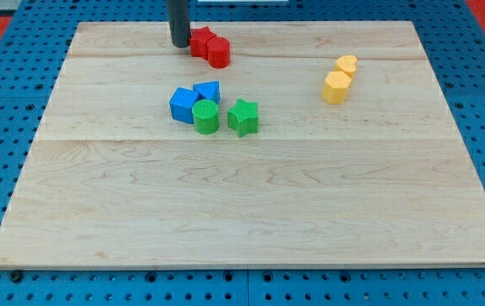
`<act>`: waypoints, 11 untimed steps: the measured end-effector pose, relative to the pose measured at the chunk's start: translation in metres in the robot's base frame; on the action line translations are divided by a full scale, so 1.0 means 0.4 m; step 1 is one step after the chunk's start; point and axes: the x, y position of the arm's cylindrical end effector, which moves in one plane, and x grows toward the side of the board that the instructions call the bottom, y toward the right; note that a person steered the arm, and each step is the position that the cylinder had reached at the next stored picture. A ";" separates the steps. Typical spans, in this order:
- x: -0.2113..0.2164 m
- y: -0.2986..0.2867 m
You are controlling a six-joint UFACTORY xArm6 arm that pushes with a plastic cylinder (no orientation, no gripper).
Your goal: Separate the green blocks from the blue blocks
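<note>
A green cylinder (205,116) and a green star (243,116) sit near the middle of the wooden board (250,212). Two blue blocks touch the cylinder at its upper left: a blue cube-like block (183,103) and a blue wedge-like block (208,90). The green cylinder touches both blue blocks; the green star stands just to its right. My tip (179,44) is at the view's top, well above the blue and green cluster and just left of the red blocks.
Two red blocks (210,46) lie together at the view's top, next to the rod. Two yellow blocks (339,80) lie at the upper right. A blue pegboard (4,127) surrounds the board.
</note>
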 end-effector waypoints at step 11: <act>0.358 0.294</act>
